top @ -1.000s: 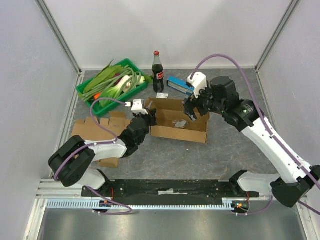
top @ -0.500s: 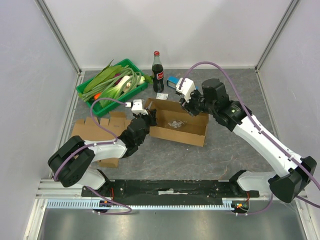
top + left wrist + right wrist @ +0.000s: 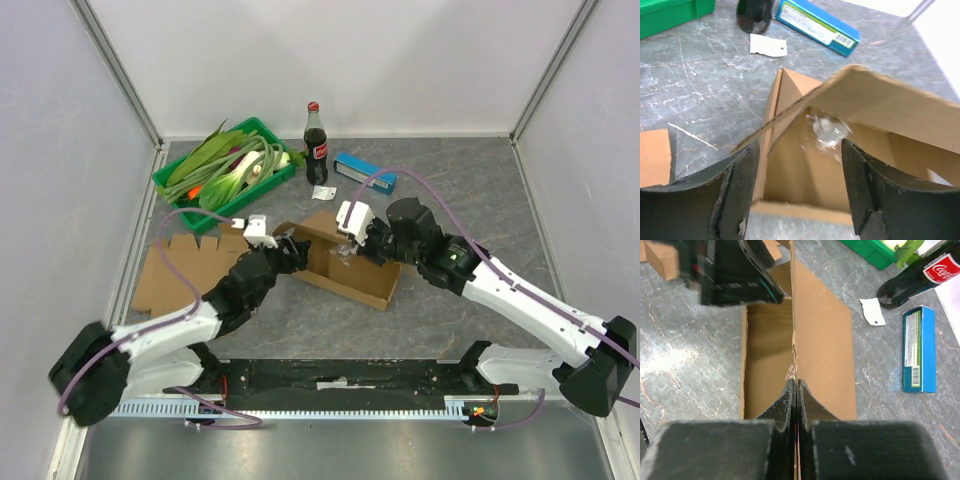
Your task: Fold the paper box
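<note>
The brown paper box (image 3: 362,283) stands open-topped on the grey table, mid-scene. My right gripper (image 3: 349,240) is shut on the thin upper edge of its raised flap (image 3: 822,340); in the right wrist view the fingertips (image 3: 790,388) pinch the cardboard between them. My left gripper (image 3: 291,246) is open at the box's left end. In the left wrist view its fingers (image 3: 746,170) straddle the end wall of the paper box (image 3: 800,175) without gripping. A bit of clear plastic (image 3: 829,131) lies inside.
A flat cardboard blank (image 3: 178,272) lies at the left. At the back stand a green tray of vegetables (image 3: 168,186), a cola bottle (image 3: 316,145), a blue carton (image 3: 365,172) and a white tag (image 3: 320,191).
My left gripper has opened and let go of the box. My right gripper came down and leftward and shut on the flap. The box has turned and shifted nearer.
</note>
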You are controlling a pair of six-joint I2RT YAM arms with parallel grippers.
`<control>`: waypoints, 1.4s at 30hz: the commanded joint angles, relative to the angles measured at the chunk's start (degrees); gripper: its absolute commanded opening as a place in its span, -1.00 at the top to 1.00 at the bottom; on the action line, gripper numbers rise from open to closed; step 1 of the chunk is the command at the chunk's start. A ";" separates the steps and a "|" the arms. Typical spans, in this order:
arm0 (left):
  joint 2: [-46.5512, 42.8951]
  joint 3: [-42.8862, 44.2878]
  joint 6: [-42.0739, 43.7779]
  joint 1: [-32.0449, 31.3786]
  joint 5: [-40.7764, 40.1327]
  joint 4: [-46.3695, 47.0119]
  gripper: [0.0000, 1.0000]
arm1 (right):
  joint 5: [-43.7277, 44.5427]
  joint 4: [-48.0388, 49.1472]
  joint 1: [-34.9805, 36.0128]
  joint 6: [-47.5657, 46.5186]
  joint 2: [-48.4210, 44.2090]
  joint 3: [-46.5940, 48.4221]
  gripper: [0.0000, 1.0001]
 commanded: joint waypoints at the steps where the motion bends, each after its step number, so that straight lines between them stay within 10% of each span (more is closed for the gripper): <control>1: -16.11 -4.01 -8.65 -0.19 4.57 -12.12 -0.48 | 5.32 1.83 3.54 1.56 -1.26 -1.56 1.00; 9: -42.86 3.61 -10.43 -0.19 11.78 -44.97 -0.26 | 0.95 6.21 6.80 12.10 -2.75 -10.42 0.93; 18: -8.99 27.00 -5.43 1.83 22.14 -47.16 0.03 | -1.45 15.97 6.98 25.89 -4.17 -22.21 0.60; 25: 4.94 27.36 -3.23 5.26 31.38 -42.75 0.62 | 0.40 16.07 6.45 37.65 -2.84 -23.27 -0.01; 32: 10.30 16.91 -3.93 5.26 32.88 -35.36 0.64 | -1.18 14.49 -1.69 54.37 -14.78 -26.69 -0.68; 42: 12.09 12.59 -4.81 5.18 30.41 -32.71 0.62 | -1.19 24.67 -12.62 63.80 -14.01 -40.48 -0.14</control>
